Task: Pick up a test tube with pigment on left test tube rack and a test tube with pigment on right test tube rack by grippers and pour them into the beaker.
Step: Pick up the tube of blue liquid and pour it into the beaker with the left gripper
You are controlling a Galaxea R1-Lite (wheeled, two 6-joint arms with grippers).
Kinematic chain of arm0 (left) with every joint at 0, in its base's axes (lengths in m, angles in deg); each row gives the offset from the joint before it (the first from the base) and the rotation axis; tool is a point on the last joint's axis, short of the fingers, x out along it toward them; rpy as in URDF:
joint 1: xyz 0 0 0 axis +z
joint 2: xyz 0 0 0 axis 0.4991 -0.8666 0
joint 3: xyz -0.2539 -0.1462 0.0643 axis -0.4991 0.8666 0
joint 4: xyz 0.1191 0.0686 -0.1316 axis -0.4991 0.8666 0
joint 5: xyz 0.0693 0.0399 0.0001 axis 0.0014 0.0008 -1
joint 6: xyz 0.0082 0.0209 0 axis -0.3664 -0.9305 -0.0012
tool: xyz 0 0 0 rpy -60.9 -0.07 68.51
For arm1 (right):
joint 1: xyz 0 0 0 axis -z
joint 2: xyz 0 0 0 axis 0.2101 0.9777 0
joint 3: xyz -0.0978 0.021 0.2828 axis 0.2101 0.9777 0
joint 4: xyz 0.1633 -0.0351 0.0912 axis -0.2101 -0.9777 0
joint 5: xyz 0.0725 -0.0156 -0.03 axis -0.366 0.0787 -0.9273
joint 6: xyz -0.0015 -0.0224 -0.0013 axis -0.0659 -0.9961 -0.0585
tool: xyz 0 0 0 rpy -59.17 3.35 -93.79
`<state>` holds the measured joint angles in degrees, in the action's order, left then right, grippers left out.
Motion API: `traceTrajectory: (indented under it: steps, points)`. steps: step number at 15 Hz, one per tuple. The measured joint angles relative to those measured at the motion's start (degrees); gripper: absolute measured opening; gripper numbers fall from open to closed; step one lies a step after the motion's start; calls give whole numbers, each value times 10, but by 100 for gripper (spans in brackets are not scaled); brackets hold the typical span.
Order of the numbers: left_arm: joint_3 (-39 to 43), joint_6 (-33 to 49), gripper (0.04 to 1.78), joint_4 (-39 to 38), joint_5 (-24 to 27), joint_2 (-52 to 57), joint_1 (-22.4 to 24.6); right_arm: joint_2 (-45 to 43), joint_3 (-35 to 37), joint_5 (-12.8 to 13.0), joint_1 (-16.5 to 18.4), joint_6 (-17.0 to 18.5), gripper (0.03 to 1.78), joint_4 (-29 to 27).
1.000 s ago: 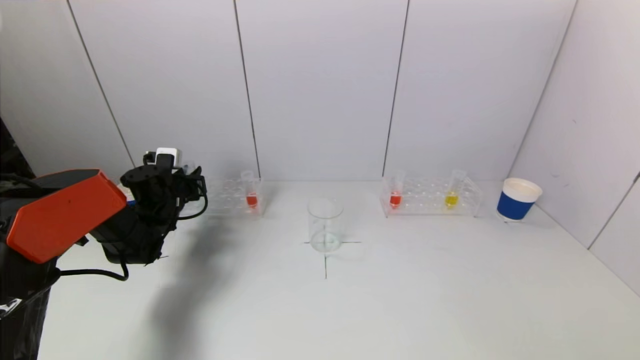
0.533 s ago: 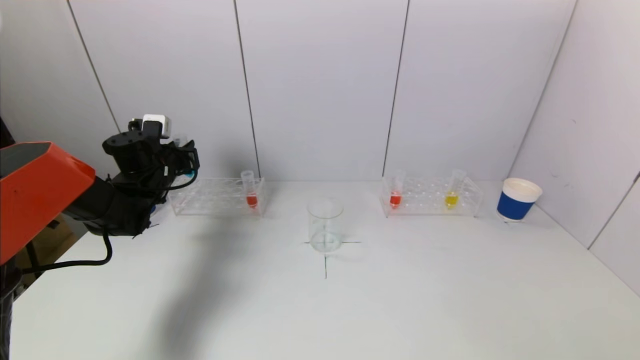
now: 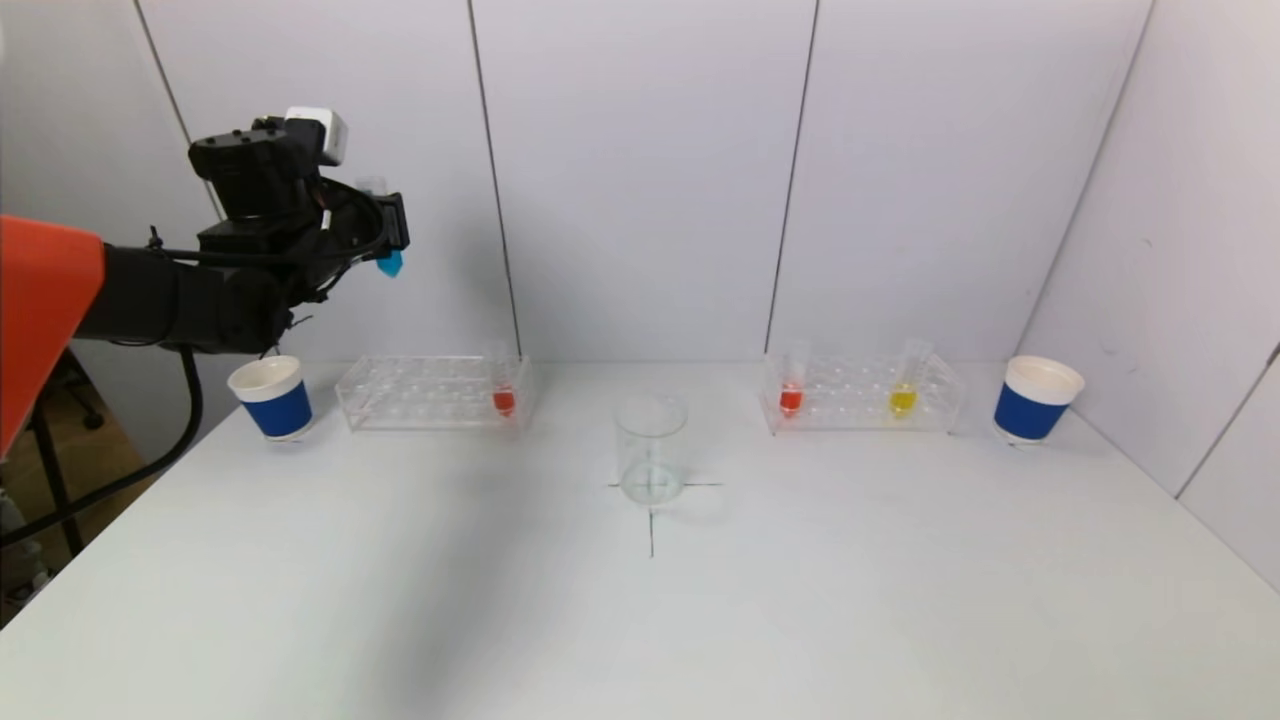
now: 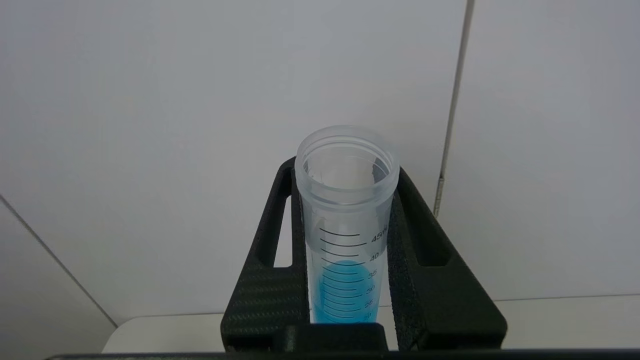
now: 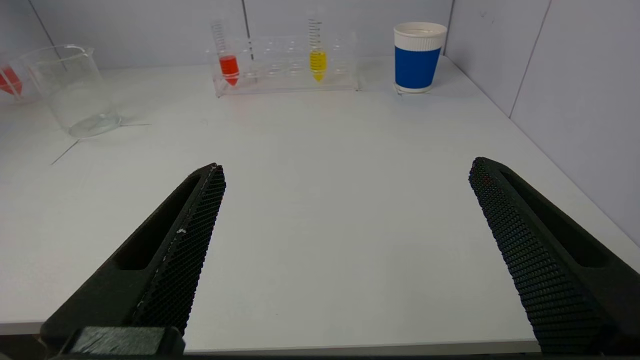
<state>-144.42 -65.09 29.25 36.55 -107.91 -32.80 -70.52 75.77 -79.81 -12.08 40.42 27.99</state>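
So far, only the first part of the task is judged to be done. A test tube with blue pigment (image 4: 346, 225) is clamped between the closed fingers of the left gripper (image 3: 385, 232), and it is held upright high above the left test tube rack (image 3: 430, 392), well apart from the beaker (image 3: 651, 449). In the left wrist view the tube is seen open at the top, with the blue liquid low inside it. No coloured liquid is seen in the beaker, which stands on the cross mark at the middle of the table (image 3: 800, 600), so nothing seems to be poured yet.

One red tube (image 3: 503, 385) is seen in the left rack. In the right test tube rack (image 3: 862, 393) a red tube (image 3: 791, 385) and a yellow tube (image 3: 904, 388) are standing, untouched. The right gripper (image 5: 345, 250) is held well above the table near its front edge, with its fingers spread wide and nothing between them. What is left, as it appears: the carrying of the blue tube to the beaker, the pouring, and the whole work on the right side.
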Motion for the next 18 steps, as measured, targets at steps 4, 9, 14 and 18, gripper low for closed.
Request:
traceTrajectory:
  steps: [4,9,14,18]
  points:
    - [-121,-1,46,117,33,-18,-30,0,0,0,0,0,177,0]
    - [-230,-52,46,172,116,-71,-64,0,0,0,0,0,177,0]
    - [-240,-118,46,169,165,-116,-99,0,0,0,0,0,177,0]
    - [-236,-176,46,153,187,-144,-120,0,0,0,0,0,177,0]
